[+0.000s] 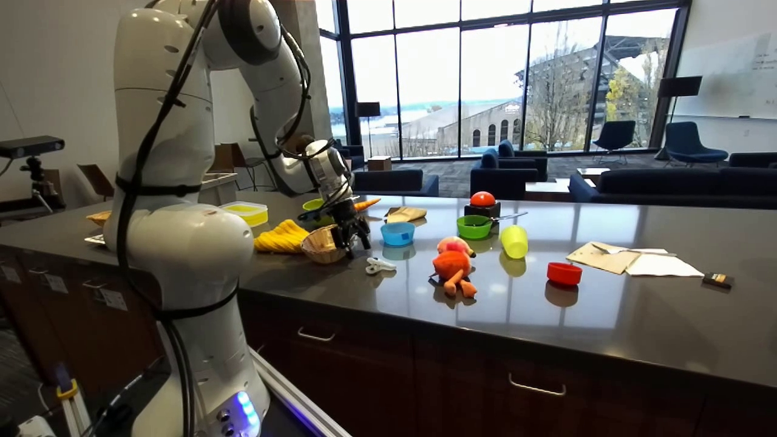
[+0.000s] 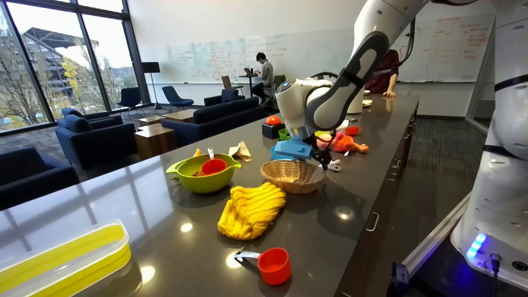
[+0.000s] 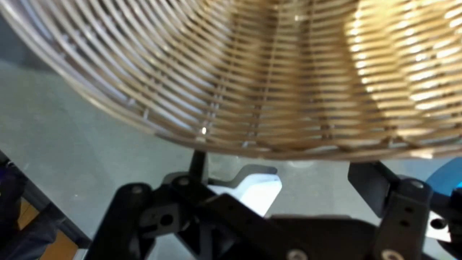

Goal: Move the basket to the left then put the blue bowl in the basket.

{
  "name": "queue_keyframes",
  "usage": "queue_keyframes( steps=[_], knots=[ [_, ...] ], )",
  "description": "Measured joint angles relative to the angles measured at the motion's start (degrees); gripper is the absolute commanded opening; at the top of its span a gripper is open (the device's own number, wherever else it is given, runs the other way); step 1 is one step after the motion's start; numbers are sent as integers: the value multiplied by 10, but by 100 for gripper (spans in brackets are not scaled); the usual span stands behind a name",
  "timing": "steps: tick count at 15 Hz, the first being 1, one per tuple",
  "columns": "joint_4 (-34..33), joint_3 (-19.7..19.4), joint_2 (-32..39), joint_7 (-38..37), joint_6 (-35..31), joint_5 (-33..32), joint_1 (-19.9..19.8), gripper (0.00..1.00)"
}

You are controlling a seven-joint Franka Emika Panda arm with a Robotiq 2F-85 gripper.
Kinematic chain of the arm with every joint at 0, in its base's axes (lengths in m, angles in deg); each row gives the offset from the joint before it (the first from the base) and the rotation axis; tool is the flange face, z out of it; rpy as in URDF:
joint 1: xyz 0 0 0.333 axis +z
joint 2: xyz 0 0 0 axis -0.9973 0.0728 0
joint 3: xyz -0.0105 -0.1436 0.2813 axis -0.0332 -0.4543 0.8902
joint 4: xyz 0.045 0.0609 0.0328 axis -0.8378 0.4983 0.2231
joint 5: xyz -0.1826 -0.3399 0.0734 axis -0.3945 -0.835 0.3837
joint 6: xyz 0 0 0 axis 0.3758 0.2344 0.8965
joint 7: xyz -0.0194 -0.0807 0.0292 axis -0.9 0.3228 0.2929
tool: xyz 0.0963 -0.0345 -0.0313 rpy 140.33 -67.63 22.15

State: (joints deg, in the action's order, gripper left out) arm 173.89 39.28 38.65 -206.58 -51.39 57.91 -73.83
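Observation:
The tan wicker basket (image 1: 322,246) stands upright on the dark counter. It also shows in an exterior view (image 2: 295,178) and fills the upper part of the wrist view (image 3: 249,86); its inside looks empty. My gripper (image 1: 357,244) is low beside the basket, on the side toward the blue bowl. In the wrist view the gripper (image 3: 283,177) is open, its fingers wide apart, with the near basket rim across the fingertips; I cannot tell whether they touch. The light-blue bowl (image 1: 398,234) stands apart from the basket. It is partly hidden behind the wrist in an exterior view (image 2: 280,153).
A white clip (image 1: 380,266) lies close to the gripper. A yellow knit cloth (image 2: 252,211) lies against the basket's other side. A green colander (image 2: 204,181) holds a red cup. A plush toy (image 1: 454,264), green bowl (image 1: 473,227) and red measuring cup (image 2: 274,266) also stand around.

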Motion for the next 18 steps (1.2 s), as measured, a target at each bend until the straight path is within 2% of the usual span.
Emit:
queue_keyframes(
  steps=[3,6,12,18],
  knots=[
    [-19,-15,-12,-41,77,-67,15,100],
    [-40,-13,-30,-73,136,-100,24,100],
    [-105,3,-32,-84,183,-102,29,100],
    [-202,0,39,-51,212,-73,29,100]
  ],
)
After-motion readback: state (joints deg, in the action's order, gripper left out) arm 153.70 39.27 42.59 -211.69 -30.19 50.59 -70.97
